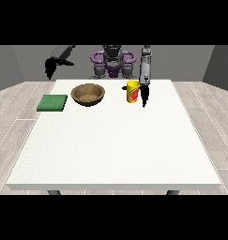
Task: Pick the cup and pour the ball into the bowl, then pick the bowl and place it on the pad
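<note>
The white surface [115, 140] carries three things, all along its far half near the robot [112, 61]. A yellow cup [132, 91] with a red mark on its side stands upright right of centre. The ball is not visible from this view; whether it lies inside the cup cannot be told. A brown bowl [88, 94] sits upright left of the cup, apart from it. A green pad [52, 102] lies flat near the surface's left edge, just beside the bowl and not touching it.

The hand at the view's right [144, 95] hangs pointing downward just beside the cup on its right; contact cannot be confirmed, and whether its fingers are open or curled cannot be told. The hand at the view's left [49, 68] is raised beyond the surface's far left corner, well apart from everything on it; its finger state likewise cannot be told.
</note>
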